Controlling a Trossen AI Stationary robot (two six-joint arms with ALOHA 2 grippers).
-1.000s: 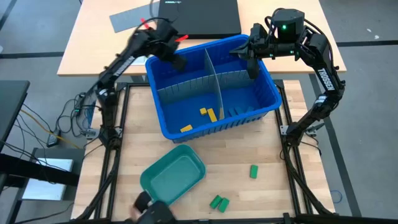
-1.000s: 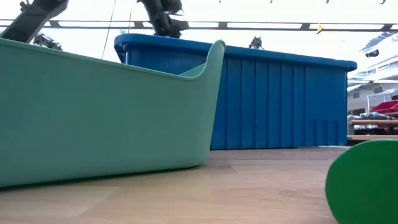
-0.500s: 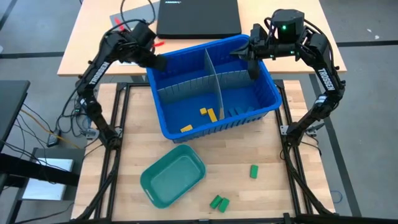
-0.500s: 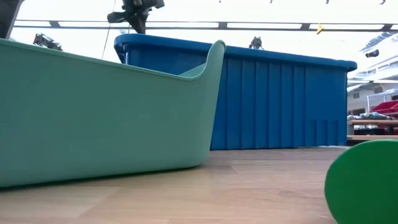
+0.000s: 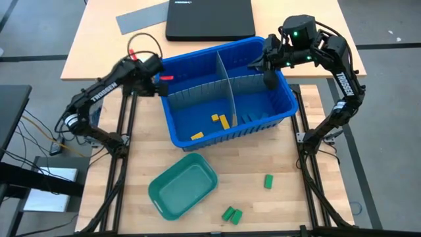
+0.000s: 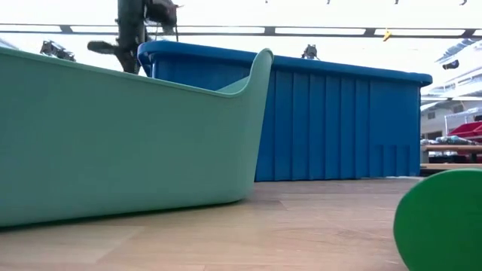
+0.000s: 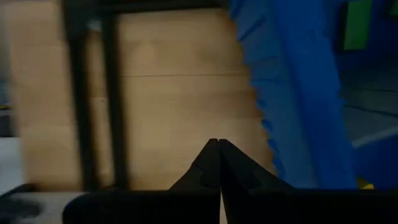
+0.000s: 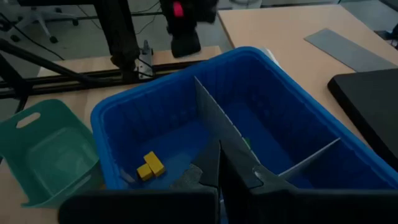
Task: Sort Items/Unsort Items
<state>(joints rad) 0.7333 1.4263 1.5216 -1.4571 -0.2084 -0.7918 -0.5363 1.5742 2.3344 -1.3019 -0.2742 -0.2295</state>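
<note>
Small rectangular toy blocks were not in either claw. The left gripper (image 5: 160,84) was clenched on nothing, its fingers (image 7: 219,163) pressed together just outside the blue ribbed plastic bin (image 5: 172,133), beside its wall farthest from the right arm. The right gripper (image 5: 268,79) was likewise clenched and empty, poised over the bin's compartment on the side away from the left arm. Inside the bin, grey slotted divider sheets (image 5: 225,82) split the space. Three yellow blocks (image 5: 222,120) lay on the bin floor near the wall facing the teal-green oblong plastic tray (image 5: 183,185). That tray sat on the wooden table (image 5: 289,164) just outside the bin. One green block (image 5: 268,181) lay on the table beside the tray, and two more green blocks (image 5: 231,214) lay together nearby.
</note>
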